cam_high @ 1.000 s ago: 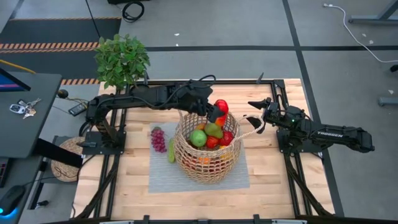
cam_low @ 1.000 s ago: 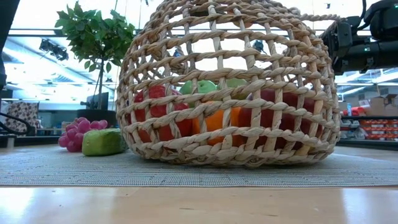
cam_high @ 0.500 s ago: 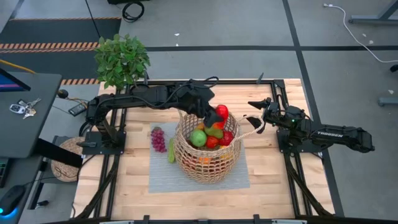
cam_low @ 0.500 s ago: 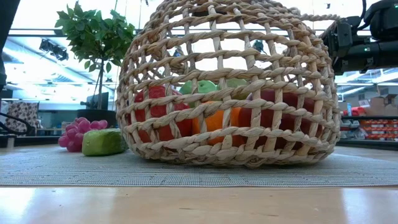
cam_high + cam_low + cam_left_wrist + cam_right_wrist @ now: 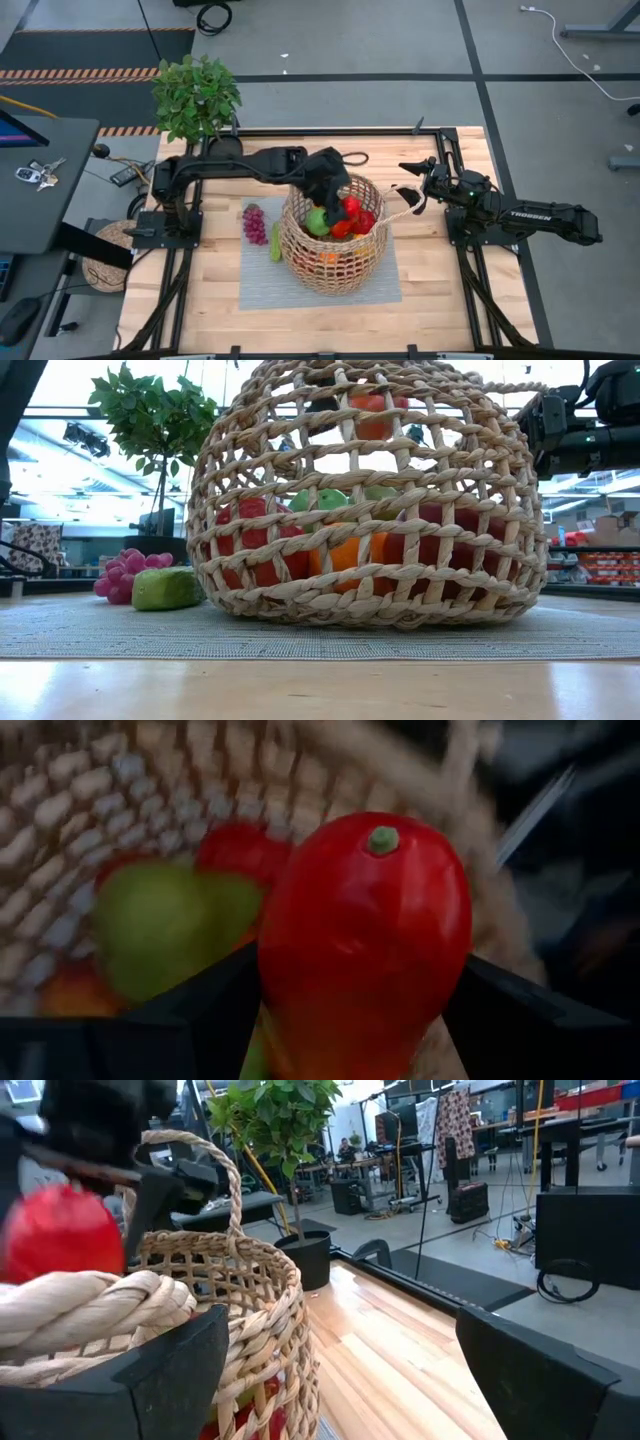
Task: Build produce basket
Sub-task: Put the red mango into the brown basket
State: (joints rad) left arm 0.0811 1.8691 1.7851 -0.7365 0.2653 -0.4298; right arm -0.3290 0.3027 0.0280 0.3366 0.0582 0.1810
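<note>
From above, the left gripper (image 5: 340, 200) sits over the basket (image 5: 330, 262), clamping a red pepper (image 5: 351, 205). Wrist cam: pepper (image 5: 365, 940) wedged between both fingers (image 5: 200, 1015). Right gripper (image 5: 410, 197) waits beside the basket's handle, jaws wide, holding nothing.

My left gripper (image 5: 338, 203) has come down and toward the bottom of the high view, from above the upper right rim of the basket (image 5: 300, 255) to inside its mouth, near the upper centre of the opening. The red pepper (image 5: 365, 940) clamped between my fingers has dropped with it: it stood clear above the rim earlier and now sits just inside the basket's mouth, above the other produce. In the low view the pepper now shows through the weave near the top centre, where only bright background showed before
</note>
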